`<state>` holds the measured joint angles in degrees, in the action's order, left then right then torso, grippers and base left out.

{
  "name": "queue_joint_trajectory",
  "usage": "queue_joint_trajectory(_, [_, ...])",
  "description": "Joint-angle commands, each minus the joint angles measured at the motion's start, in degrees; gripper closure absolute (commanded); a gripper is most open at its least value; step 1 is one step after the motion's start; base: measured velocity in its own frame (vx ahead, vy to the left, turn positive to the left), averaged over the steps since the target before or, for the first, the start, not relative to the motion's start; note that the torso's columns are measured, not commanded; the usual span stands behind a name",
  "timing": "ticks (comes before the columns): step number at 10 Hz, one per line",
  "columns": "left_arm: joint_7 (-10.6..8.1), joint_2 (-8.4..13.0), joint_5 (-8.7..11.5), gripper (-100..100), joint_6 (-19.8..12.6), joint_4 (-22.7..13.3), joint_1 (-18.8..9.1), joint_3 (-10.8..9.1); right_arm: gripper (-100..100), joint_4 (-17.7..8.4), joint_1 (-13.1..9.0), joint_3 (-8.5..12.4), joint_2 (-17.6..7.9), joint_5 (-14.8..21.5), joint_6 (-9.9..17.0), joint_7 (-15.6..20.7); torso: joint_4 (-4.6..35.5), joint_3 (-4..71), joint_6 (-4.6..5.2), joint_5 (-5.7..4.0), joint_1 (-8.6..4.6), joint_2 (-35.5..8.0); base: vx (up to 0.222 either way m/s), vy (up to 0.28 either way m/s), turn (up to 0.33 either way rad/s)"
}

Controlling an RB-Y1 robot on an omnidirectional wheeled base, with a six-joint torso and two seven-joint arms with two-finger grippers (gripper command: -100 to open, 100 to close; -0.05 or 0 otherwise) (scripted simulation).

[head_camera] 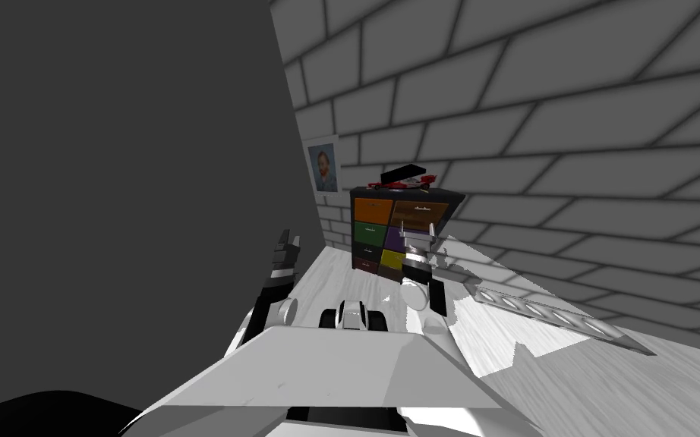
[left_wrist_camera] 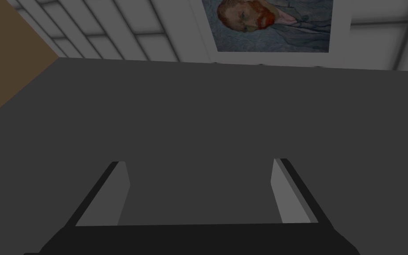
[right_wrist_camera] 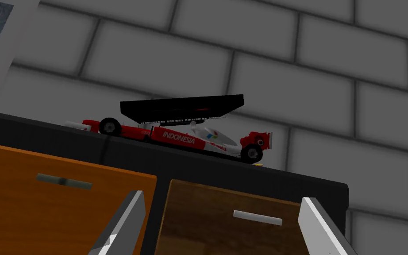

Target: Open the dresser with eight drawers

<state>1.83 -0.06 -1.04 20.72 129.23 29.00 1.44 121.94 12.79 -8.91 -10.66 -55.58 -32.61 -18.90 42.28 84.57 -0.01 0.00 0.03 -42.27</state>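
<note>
Head view, dresser (head_camera: 372, 214) w/ toy car (head_camera: 405, 182) atop, brick wall (head_camera: 569, 114), pale floor (head_camera: 553, 372)

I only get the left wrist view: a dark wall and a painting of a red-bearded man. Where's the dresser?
Observer: The dresser stands against the brick wall, ahead of the right tool.
Operator: Is something on top?
Observer: A red and white toy race car, with a flat black thing lying on it.
Operator: Is the tool holding a handle?
Observer: No. It's open, aimed at the brown drawer, whose grey handle nothing touches.
</note>
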Motion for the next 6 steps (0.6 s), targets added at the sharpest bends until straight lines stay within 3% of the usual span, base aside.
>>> queue_joint_trajectory(1, [0.0, 0.0, 0.0, 0, 0.0, 0.0, 0.0, 0.0, -100, -0.1, -0.5, -0.4, 0.0, -4.3, -0.5, -0.9, 0.0, 0.0, 0.02, 0.0, 0.0, 0.0, 0.018, 0.012, 0.001])
queue_joint_trajectory(2, [0.0, 0.0, 0.0, 0, 0.0, 0.0, 0.0, 0.0, -100, -0.4, -1.8, -1.2, 0.1, -6.2, -1.3, -2.6, 0.0, 0.0, 0.02, -0.01, -0.06, 0.0, 0.03, 0.025, 0.037])
queue_joint_trajectory(6, [0.0, 0.0, 0.0, 0, 0.0, 0.0, 0.0, 0.0, -100, -0.7, -3.1, -1.8, 0.1, -12.9, -2.1, -4.2, 0.0, 0.0, 0.0, -0.01, -0.03, 0.0, 0.027, 0.018, 0.021])
